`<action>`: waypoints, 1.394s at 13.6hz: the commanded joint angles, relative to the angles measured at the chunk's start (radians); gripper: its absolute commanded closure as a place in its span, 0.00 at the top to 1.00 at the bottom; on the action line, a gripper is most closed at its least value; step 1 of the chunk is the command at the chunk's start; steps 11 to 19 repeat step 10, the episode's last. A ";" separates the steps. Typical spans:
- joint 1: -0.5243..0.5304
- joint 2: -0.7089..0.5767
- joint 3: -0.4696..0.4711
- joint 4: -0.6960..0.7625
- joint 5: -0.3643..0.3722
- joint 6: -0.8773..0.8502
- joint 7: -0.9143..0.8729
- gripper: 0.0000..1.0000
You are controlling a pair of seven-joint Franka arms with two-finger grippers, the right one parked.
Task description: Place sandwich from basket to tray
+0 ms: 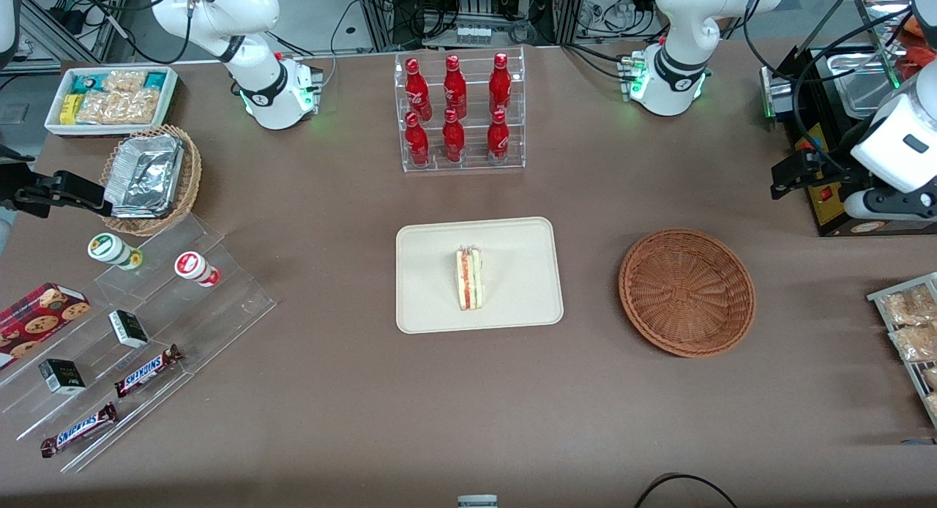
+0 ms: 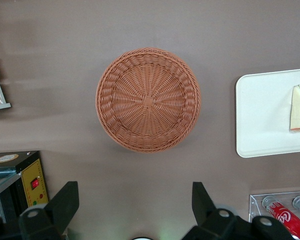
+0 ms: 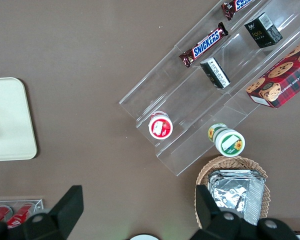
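Sandwich (image 1: 469,278) rests on tray (image 1: 479,274); basket (image 1: 687,292) empty.
Gripper (image 2: 135,210) hovers high near the basket, fingers wide apart, holding nothing.

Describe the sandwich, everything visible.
The sandwich is a small triangular wedge of pale bread, with red, orange and green filling layers showing on its cut side. It rests near the middle of the cream tray, touching only the tray. The brown wicker basket holds nothing. The gripper is open, clear of it, above the table beside the basket.
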 commanded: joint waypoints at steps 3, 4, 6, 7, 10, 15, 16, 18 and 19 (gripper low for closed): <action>0.016 -0.049 -0.004 -0.040 0.012 0.023 -0.008 1.00; 0.016 -0.049 -0.006 -0.040 0.012 0.033 -0.006 1.00; 0.018 -0.042 -0.007 -0.030 0.020 0.038 -0.005 1.00; 0.018 -0.039 -0.012 -0.029 0.033 0.039 -0.005 1.00; 0.019 -0.039 -0.015 -0.024 0.032 0.040 -0.006 1.00; 0.019 -0.039 -0.015 -0.024 0.032 0.040 -0.006 1.00; 0.019 -0.039 -0.015 -0.024 0.032 0.040 -0.006 1.00; 0.019 -0.039 -0.015 -0.024 0.032 0.040 -0.006 1.00; 0.019 -0.039 -0.015 -0.024 0.032 0.040 -0.006 1.00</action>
